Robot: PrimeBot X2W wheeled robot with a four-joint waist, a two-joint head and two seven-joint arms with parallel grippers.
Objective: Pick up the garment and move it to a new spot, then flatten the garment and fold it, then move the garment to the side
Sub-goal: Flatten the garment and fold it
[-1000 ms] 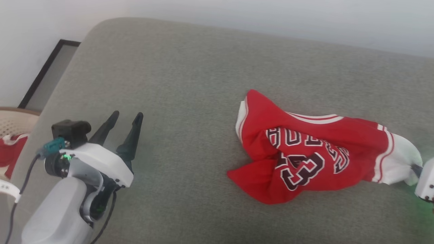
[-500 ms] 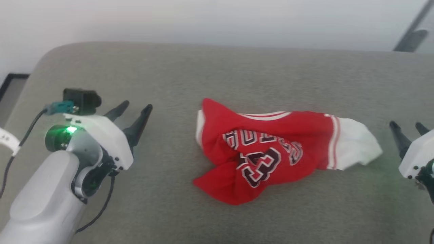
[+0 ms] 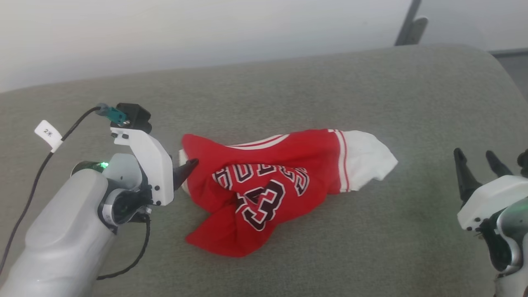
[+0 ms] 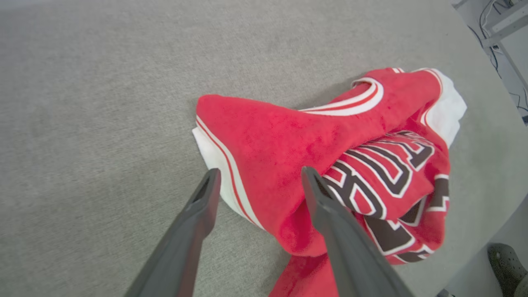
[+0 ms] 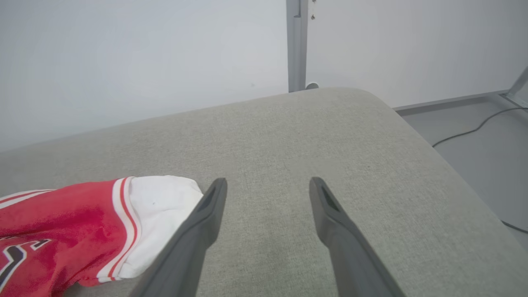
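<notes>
On the grey desk (image 3: 288,90), left of centre | shirt (image 3: 268,185) lies crumpled | left tool (image 4: 260,171) open at its near sleeve edge | right tool (image 3: 473,152) open, well apart | advice: reach deeper, close on the sleeve's full thickness, lift slowly.

Bare lab-like test room: grey felt-covered table (image 3: 288,82), blank white wall (image 3: 165,33), loose floor cables (image 5: 477,129).

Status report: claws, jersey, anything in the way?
Left claw open, straddling edge of jersey. Right claw open, clear of it. Crumpled on grey table top. Nothing in the way.
</notes>
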